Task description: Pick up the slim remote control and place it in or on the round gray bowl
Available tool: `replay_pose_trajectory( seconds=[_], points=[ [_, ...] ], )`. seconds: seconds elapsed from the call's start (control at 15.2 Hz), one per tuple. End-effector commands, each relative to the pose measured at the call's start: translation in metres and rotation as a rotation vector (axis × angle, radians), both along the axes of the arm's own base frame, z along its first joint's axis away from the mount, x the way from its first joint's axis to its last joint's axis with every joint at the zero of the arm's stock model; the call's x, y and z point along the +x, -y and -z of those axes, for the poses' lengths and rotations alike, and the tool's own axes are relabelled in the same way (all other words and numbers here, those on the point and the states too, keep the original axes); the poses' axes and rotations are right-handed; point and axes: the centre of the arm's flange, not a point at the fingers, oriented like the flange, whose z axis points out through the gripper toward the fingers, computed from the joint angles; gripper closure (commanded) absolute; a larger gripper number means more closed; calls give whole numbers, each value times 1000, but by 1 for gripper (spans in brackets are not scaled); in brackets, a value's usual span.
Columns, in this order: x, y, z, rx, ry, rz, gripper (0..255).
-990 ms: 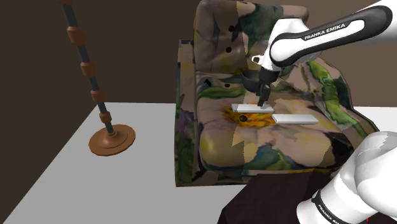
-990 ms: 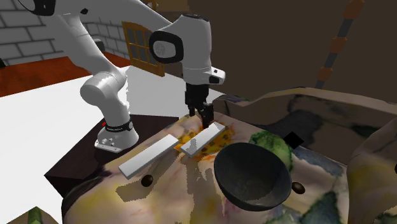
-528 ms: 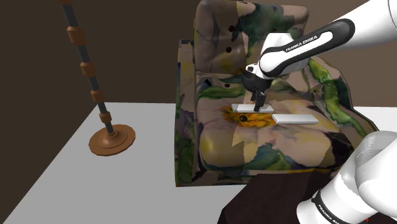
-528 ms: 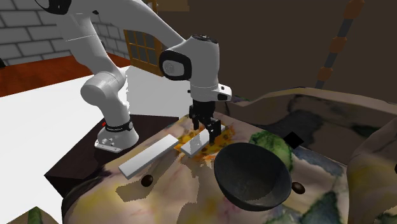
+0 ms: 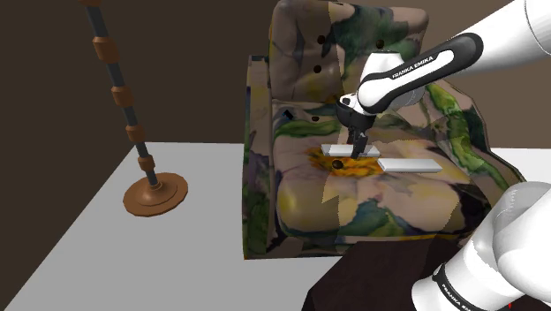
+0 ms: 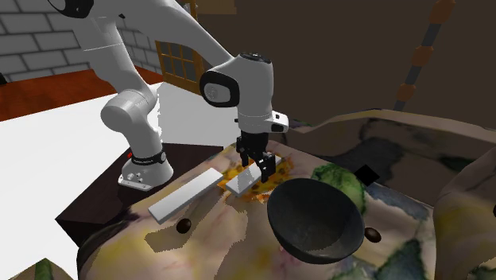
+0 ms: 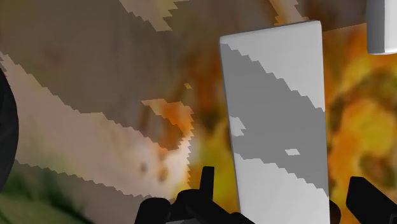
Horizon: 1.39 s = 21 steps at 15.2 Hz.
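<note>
A flat pale grey remote lies on the floral armchair seat. My black gripper stands low over its far end, open. In the wrist view the remote runs between the two fingertips with a gap on each side. From the shoulder view the gripper is down at the remote. The round dark grey bowl sits on the seat just beyond the remote; the arm partly covers the bowl in the shoulder view.
A second, longer grey slab lies on the seat beside the remote, nearer the stand. The chair back rises behind the bowl. A brown floor lamp base stands on the grey floor at the shoulder view's left.
The hand has come down from above the seat until its open fingers straddle the remote's end. Remote, slab and bowl have not moved.
</note>
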Motion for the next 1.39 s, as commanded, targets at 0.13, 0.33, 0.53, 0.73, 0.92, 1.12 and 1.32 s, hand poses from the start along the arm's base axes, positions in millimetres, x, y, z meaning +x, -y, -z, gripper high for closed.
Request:
replay_pose_trajectory(
  seconds=[0.13,0.33,0.53,0.73,0.92,1.12,1.32],
  points=[
    [0,0,0,0,0,0,255],
    [0,0,0,0,0,0,255],
    [0,0,0,0,0,0,255],
    [0,0,0,0,0,0,255],
    [0,0,-16,0,0,0,255],
    [0,0,-32,0,0,0,255],
    [0,0,-47,0,0,0,255]
  ],
)
